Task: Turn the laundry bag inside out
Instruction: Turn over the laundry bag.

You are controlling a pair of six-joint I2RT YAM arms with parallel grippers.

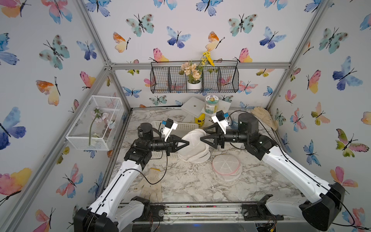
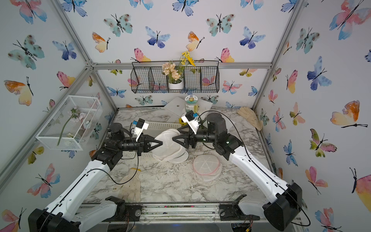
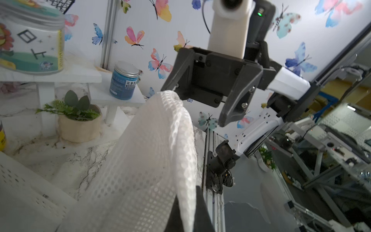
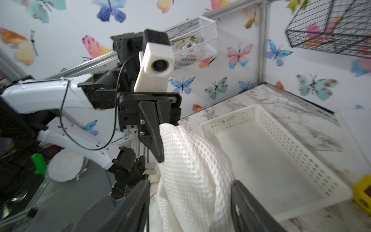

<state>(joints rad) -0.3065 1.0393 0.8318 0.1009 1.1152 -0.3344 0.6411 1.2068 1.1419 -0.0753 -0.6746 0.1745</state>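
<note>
Bright even light, blurred wrist-view foregrounds

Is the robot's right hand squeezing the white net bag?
No, the right hand is open, fingers wide apart, not pinching the net bag.

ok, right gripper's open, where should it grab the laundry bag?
Probably the raised mesh fold of the laundry bag facing the right gripper, coming in level from that arm's side. The left gripper pinches the opposite side, holding the bag up, and the fold sits between the open jaws.
</note>
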